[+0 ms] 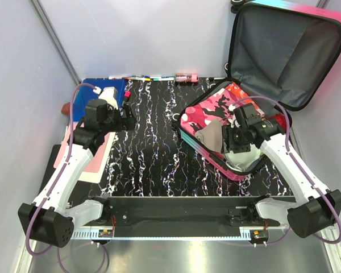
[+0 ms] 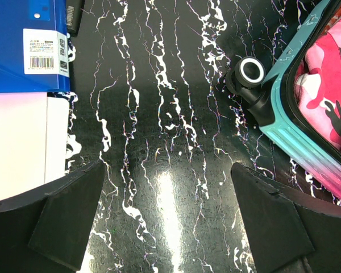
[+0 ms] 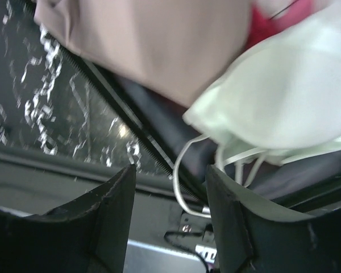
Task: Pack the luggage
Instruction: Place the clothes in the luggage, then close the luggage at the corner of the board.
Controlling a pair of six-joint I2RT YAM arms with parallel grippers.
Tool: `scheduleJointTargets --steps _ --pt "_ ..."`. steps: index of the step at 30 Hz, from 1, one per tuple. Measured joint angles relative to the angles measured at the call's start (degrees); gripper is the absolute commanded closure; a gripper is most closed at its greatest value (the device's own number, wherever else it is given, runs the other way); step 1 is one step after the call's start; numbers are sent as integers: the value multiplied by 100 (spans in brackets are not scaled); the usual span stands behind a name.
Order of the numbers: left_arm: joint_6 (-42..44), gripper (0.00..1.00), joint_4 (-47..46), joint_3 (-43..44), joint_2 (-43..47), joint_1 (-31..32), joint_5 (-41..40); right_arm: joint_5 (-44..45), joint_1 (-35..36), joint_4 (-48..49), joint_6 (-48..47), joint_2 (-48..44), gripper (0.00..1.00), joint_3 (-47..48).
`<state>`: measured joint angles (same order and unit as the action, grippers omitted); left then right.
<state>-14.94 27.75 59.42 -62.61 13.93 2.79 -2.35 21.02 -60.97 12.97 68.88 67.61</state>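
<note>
The luggage (image 1: pixel 216 162) lies open at the right of the black marbled table, its grey-lined lid (image 1: pixel 284 51) leaning on the back wall. Inside lie a pink camouflage garment (image 1: pixel 207 111), a beige cloth (image 1: pixel 213 136) and a pale green pouch (image 3: pixel 284 96) with white cords. My right gripper (image 1: pixel 238 145) hovers over the luggage's near edge, open and empty (image 3: pixel 171 169), a cord loop hanging between its fingers. My left gripper (image 1: pixel 128 116) is open and empty above bare table (image 2: pixel 167 170). The luggage's wheel (image 2: pixel 250 71) and teal shell (image 2: pixel 295 142) lie to its right.
A flat blue folder (image 1: pixel 96 91) lies at the back left, also in the left wrist view (image 2: pixel 23 45), with a pink-white sheet (image 1: pixel 65 151) near it. Markers (image 1: pixel 136 78) and a small pink object (image 1: pixel 186 77) lie along the back edge. Walls close in on both sides.
</note>
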Motion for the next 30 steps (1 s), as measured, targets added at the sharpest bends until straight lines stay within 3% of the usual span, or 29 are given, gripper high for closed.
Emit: scheduleJointTargets --steps 5,16,25,30 --pt "-2 1 0 0 0 0 0 -439 35 -238 -13 164 40 31" --pt "-2 1 0 0 2 0 2 -131 35 -7 162 452 30 199" --pt "0 1 0 0 2 0 9 1224 -87 680 17 601 22 1379" --pt "0 1 0 0 2 0 31 1987 -765 1609 -173 562 21 1480"
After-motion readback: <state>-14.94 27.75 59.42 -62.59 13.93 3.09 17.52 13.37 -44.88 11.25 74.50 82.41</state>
